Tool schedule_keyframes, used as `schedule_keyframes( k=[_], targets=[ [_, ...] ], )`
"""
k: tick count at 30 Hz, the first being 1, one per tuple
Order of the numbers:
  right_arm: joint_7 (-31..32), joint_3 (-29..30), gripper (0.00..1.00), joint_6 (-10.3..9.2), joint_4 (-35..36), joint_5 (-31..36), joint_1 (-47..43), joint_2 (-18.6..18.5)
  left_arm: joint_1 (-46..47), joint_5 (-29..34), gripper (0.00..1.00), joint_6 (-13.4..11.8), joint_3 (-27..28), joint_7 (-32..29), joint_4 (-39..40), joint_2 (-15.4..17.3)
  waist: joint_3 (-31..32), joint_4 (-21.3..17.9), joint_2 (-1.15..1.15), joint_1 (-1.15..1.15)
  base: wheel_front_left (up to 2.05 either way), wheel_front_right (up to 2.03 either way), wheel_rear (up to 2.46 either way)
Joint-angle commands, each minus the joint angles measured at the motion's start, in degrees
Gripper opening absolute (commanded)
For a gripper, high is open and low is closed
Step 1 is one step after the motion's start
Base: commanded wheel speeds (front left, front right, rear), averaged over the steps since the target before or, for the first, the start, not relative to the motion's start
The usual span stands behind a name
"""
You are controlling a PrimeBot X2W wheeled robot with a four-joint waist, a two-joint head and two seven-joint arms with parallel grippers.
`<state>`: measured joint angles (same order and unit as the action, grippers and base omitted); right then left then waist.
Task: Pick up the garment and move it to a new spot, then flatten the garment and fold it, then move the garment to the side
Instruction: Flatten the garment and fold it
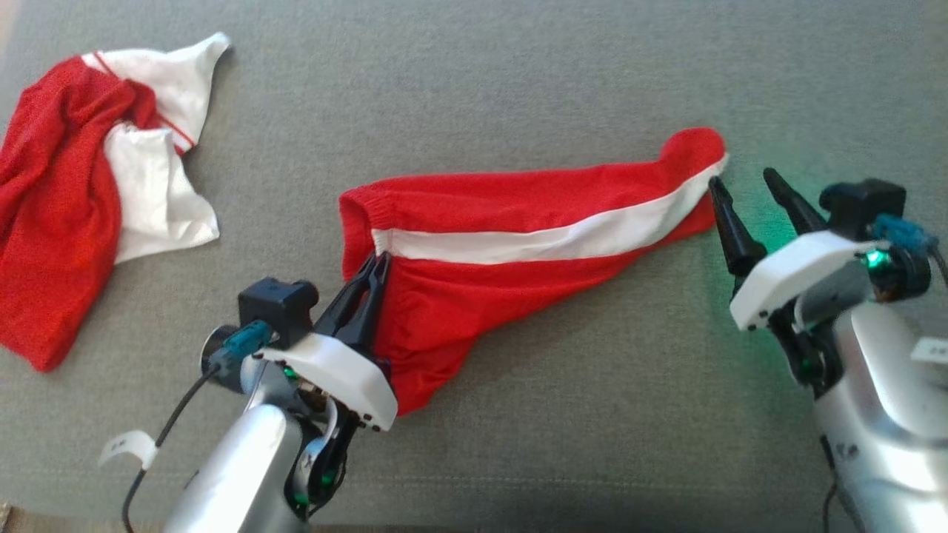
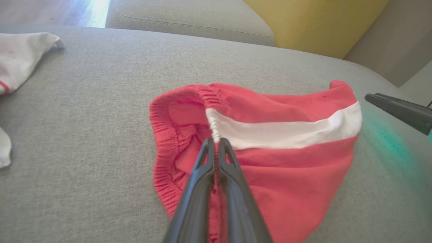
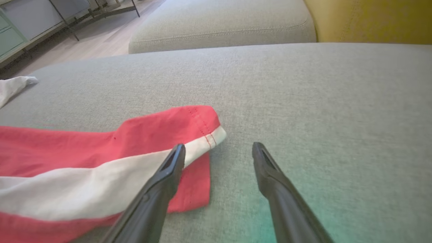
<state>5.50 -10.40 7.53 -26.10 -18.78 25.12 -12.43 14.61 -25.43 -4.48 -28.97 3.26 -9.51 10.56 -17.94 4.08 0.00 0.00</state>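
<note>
Garment [image 1: 474, 296]: soft red knit, white-striped

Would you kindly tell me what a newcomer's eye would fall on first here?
The bright red cloth shorts with a white side stripe stretch across the middle of the grey fabric cushion. The left tool is shut on their elastic waistband, while the open right tool sits at the leg hem. A crumpled red and white garment lies at the far left.
</note>
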Motion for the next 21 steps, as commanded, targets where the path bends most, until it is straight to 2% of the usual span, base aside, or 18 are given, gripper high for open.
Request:
schedule_keyframes(
  k=[1,6,7,8,9,15,21],
  targets=[
    [-0.9,-1.7,1.0,-0.04,0.4,-0.9,2.2,-1.0,2.5,0.4,0.0,0.1,1.7,1.0,1.3,0.5,-0.9,0.8,0.0,0.0,0.0,0.0,0.0],
    [-1.2,-3.8,1.0,-0.04,-4.0,-2.6,5.5,-1.9,3.5,0.6,0.0,0.4,1.3,1.9,0.3,0.0,-1.8,1.3,0.0,0.0,0.0,0.0,0.0],
    [-1.2,-4.2,0.47,-0.04,-4.9,-3.0,6.1,-2.0,3.7,0.6,0.0,0.5,1.2,2.0,0.1,-0.1,-2.1,1.4,0.0,0.0,0.0,0.0,0.0],
    [-1.2,-4.7,0.13,-0.04,-5.7,-3.6,6.7,-2.1,3.9,0.6,0.0,0.6,1.1,2.2,-0.1,-0.2,-2.2,1.4,0.0,0.0,0.0,0.0,0.0],
    [-1.5,-5.1,0.0,-0.04,-6.3,-4.3,7.2,-2.3,4.1,0.7,0.0,0.6,1.0,2.4,-0.2,-0.2,-2.4,1.5,0.0,0.0,0.0,0.0,0.0],
    [-4.4,-7.0,0.0,-0.04,-7.4,-7.5,8.5,-3.4,5.0,1.1,0.0,0.5,1.1,4.5,-1.0,-0.2,-2.2,1.2,0.0,0.0,0.0,0.0,0.0],
    [-9.1,-7.1,0.0,-0.04,-2.7,-9.4,7.1,-4.0,5.4,2.1,0.0,-0.3,2.1,7.5,0.1,0.8,0.2,-0.4,0.0,0.0,0.0,0.0,0.0]
  ],
)
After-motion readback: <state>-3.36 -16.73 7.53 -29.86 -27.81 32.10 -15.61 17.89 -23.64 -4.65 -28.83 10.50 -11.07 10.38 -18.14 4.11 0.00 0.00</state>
